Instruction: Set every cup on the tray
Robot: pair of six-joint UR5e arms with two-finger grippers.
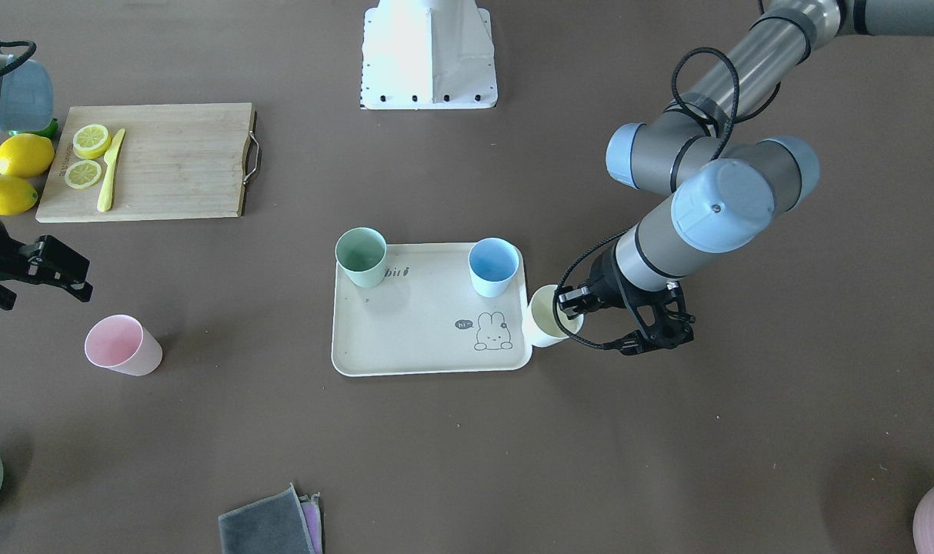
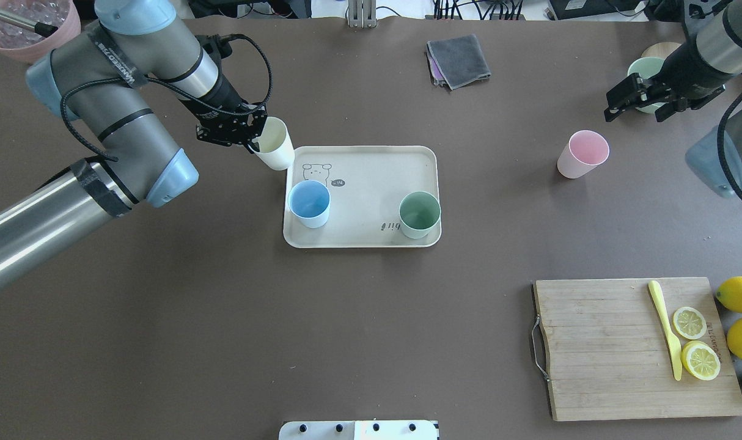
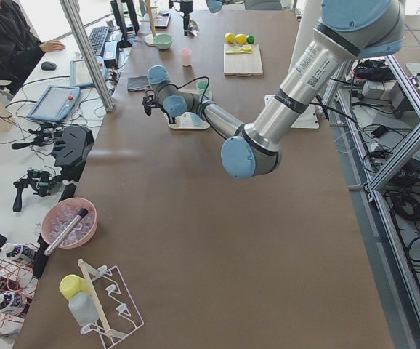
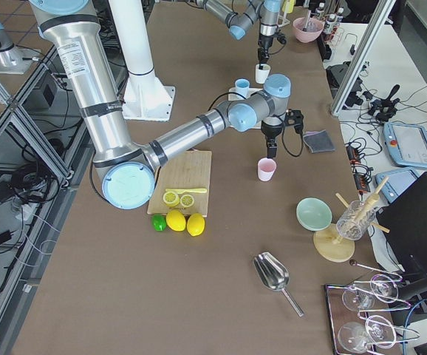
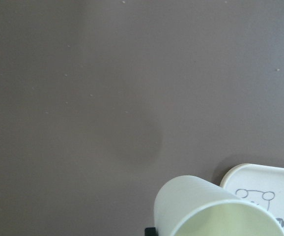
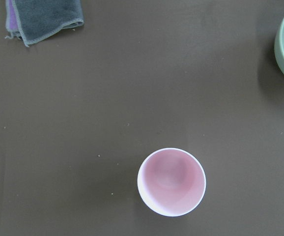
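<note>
The beige rabbit tray (image 2: 371,162) lies mid-table, also in the front view (image 1: 421,338). The light blue cup (image 2: 308,203) and the pale green cup (image 2: 419,214) stand upright on it. My left gripper (image 2: 252,137) is shut on the rim of the cream-yellow cup (image 2: 274,145), which hangs tilted just above the table beside the tray's far left corner; the left wrist view shows it (image 5: 215,209). The pink cup (image 2: 582,153) stands upright on the table to the tray's right. My right gripper (image 2: 621,101) is open and empty, above and beyond the pink cup (image 6: 171,181).
A wooden cutting board (image 2: 609,348) with lemon slices and a yellow knife lies near right, whole lemons beside it. A grey cloth (image 2: 458,59) lies at the far middle, a green bowl (image 2: 643,67) under my right arm, and a pink bowl (image 2: 35,24) far left.
</note>
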